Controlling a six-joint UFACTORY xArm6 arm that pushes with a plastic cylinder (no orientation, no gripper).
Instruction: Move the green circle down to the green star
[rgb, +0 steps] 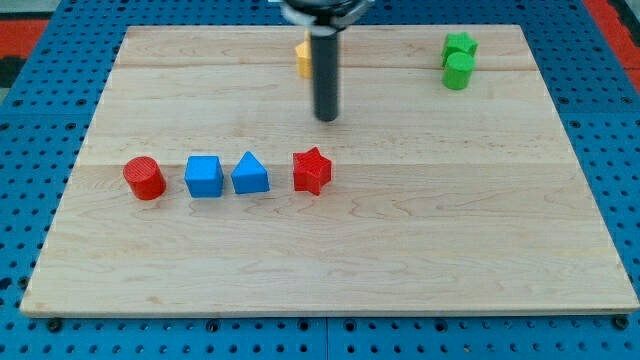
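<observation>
My tip (327, 117) touches nothing, seemingly.

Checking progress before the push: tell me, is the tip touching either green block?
No: my tip stands mid-board, well to the view's left of the green star and green circle at the top right.

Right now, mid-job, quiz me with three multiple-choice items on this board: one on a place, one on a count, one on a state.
1. Where are the green blocks? A top right B bottom left C centre
2. How many blue blocks? A one B two C three
3. My tip is: A touching the red star B apart from every block C on the green circle

A: green star and green circle sit top right.
B: blue cube, blue triangle.
B: my tip stands clear behind the red star.
</observation>
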